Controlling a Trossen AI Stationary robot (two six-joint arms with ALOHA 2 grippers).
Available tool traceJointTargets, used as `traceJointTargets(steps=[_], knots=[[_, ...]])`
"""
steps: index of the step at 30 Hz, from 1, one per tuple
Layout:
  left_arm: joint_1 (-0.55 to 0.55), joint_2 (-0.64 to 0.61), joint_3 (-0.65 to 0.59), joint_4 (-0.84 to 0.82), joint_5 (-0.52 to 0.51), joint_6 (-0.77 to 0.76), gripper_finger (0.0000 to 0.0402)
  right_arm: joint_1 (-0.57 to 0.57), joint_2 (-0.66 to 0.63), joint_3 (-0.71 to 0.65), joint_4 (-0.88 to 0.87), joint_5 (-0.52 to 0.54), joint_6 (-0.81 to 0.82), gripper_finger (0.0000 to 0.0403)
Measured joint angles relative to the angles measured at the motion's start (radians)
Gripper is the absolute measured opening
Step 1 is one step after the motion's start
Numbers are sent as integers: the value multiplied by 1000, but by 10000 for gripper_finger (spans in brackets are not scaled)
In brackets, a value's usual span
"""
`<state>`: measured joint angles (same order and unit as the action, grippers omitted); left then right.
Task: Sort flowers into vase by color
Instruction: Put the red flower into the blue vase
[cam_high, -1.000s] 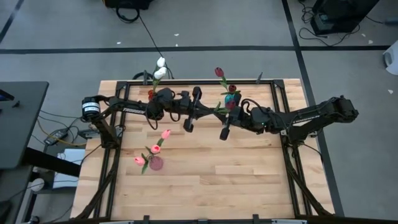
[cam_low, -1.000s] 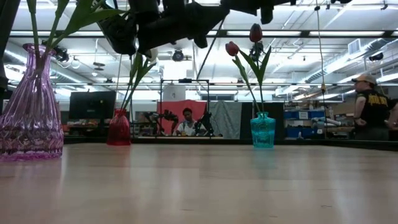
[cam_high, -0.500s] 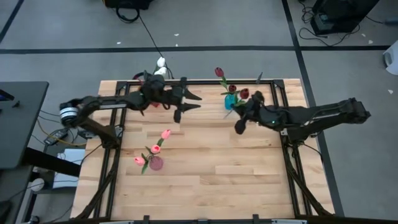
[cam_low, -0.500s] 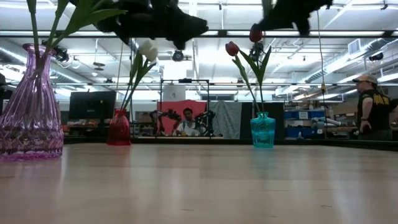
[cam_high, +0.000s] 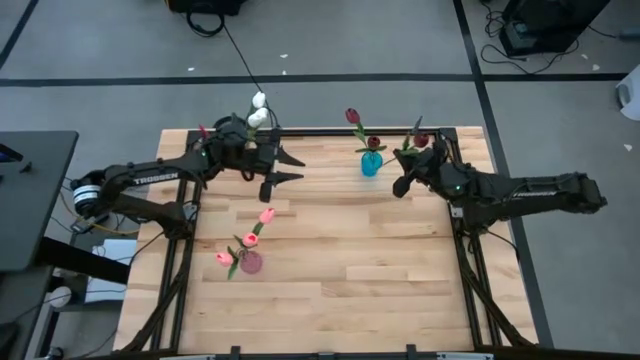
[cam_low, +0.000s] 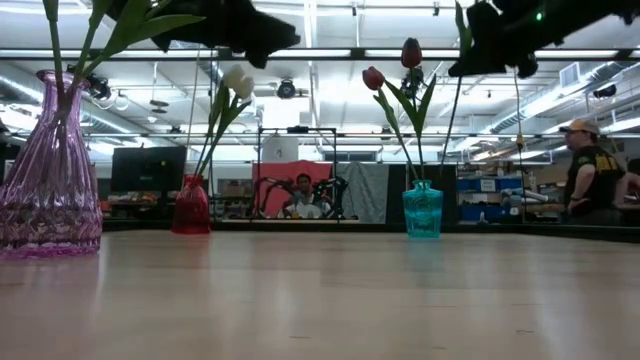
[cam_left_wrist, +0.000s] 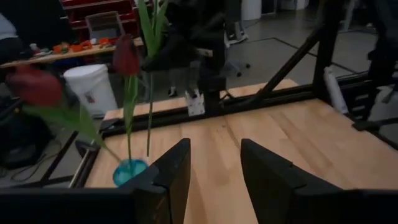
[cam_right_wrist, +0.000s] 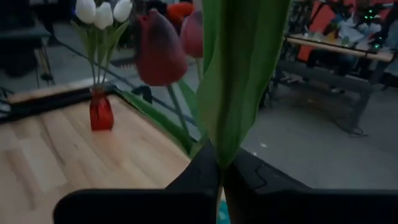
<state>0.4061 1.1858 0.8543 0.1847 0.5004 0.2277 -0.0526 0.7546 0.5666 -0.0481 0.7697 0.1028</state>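
Note:
My right gripper (cam_high: 402, 184) hovers just right of the teal vase (cam_high: 371, 164), shut on a maroon tulip (cam_high: 421, 140) with a broad green leaf (cam_right_wrist: 239, 74). The teal vase holds two maroon tulips (cam_low: 374, 78) by their stems. My left gripper (cam_left_wrist: 214, 180) stands open and empty high over the far left of the table, beside the red vase (cam_low: 191, 205), which holds white tulips (cam_high: 257, 108). A pink vase (cam_high: 250, 262) with pink tulips (cam_high: 250, 239) stands nearer the front left. My right gripper pinches the tulip between its two fingers at the foot of the leaf (cam_right_wrist: 221, 163). The fingers come level from the table's right and lie across the stem. The tulip stands roughly upright and clear of the table, its thin stem (cam_low: 450, 110) hanging below the fingers.
Black frame rails (cam_high: 330, 131) run along the table's far edge and sides. Bare wood (cam_high: 360, 270) fills the middle and front. Beyond the table, one person (cam_low: 300, 197) sits in the room and another (cam_low: 590, 170) stands at the right.
The two grippers were close together over the table's middle and have drawn apart. My left gripper has gone toward the far left edge. My right gripper has carried the maroon tulip toward the right, to just beside the teal vase.

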Motion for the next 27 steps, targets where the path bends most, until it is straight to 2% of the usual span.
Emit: traceJointTargets(steps=[4, 11, 18, 27], knots=[[1, -36, -76, 81, -49, -21, 132, -110, -36, -81, 145, -141, -51, 20], [1, -142, -119, 82, -105, -7, 93, -247, -41, -98, 197, -310, -69, 20], [0, -235, -145, 70, -105, -10, 82, -297, -40, -98, 204, -363, -73, 20], [-1, -283, -239, 110, -110, -47, 82, -359, -40, -98, 239, -447, -73, 20]])
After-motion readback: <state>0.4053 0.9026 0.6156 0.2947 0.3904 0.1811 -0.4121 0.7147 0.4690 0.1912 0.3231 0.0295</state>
